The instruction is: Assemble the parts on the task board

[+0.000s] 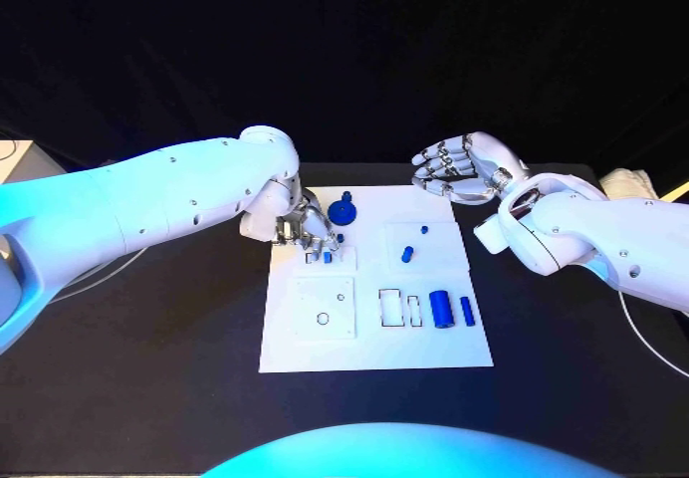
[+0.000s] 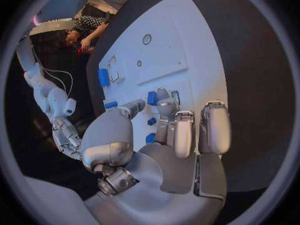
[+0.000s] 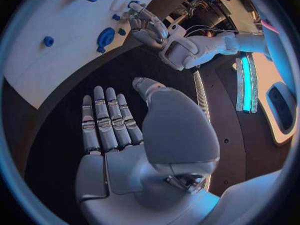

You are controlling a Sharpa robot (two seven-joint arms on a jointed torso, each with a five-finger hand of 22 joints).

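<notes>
Head view: left robot hand (image 1: 306, 229) pinches a small blue part (image 1: 326, 256) at the task board (image 1: 376, 349), centre frame. Looks light, rigid, slick; grip its sides. Right robot hand (image 1: 457, 166) hovers open, empty.

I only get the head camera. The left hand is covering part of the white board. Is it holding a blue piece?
Observer: Yes. In the left wrist view, the left hand pinches a small blue piece between its thumb and a fingertip, over the task board.
Operator: Is more blue stuff hiding under there?
Observer: Two more blue parts show between its thumb and fingers, nearer the palm.
Operator: What's in the other hand's palm?
Observer: Nothing. In the right wrist view, the right hand has a bare palm and straight fingers.
</notes>
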